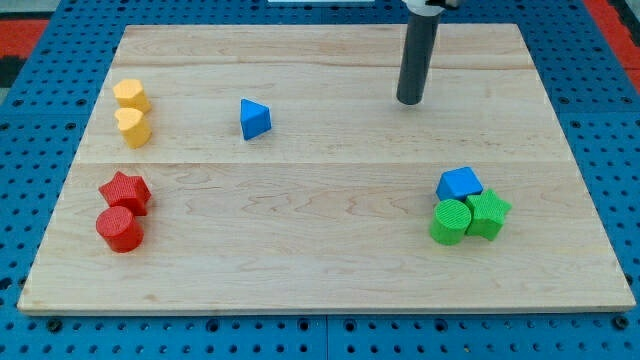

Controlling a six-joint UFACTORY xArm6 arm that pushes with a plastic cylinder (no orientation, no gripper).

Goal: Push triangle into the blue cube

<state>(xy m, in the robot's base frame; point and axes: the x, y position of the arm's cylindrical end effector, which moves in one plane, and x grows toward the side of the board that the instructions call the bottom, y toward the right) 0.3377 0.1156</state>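
Note:
A blue triangle block (254,118) lies on the wooden board in the upper left-middle. A blue cube (459,184) sits at the lower right, touching a green cylinder (450,222) and a green star (488,213) just below it. My tip (409,101) rests on the board in the upper right-middle, well to the right of the triangle and above the blue cube, touching no block.
Two yellow blocks (131,95) (133,127) stand at the upper left. A red star (125,190) and a red cylinder (120,229) sit at the lower left. The board (320,260) is edged by a blue pegboard surface.

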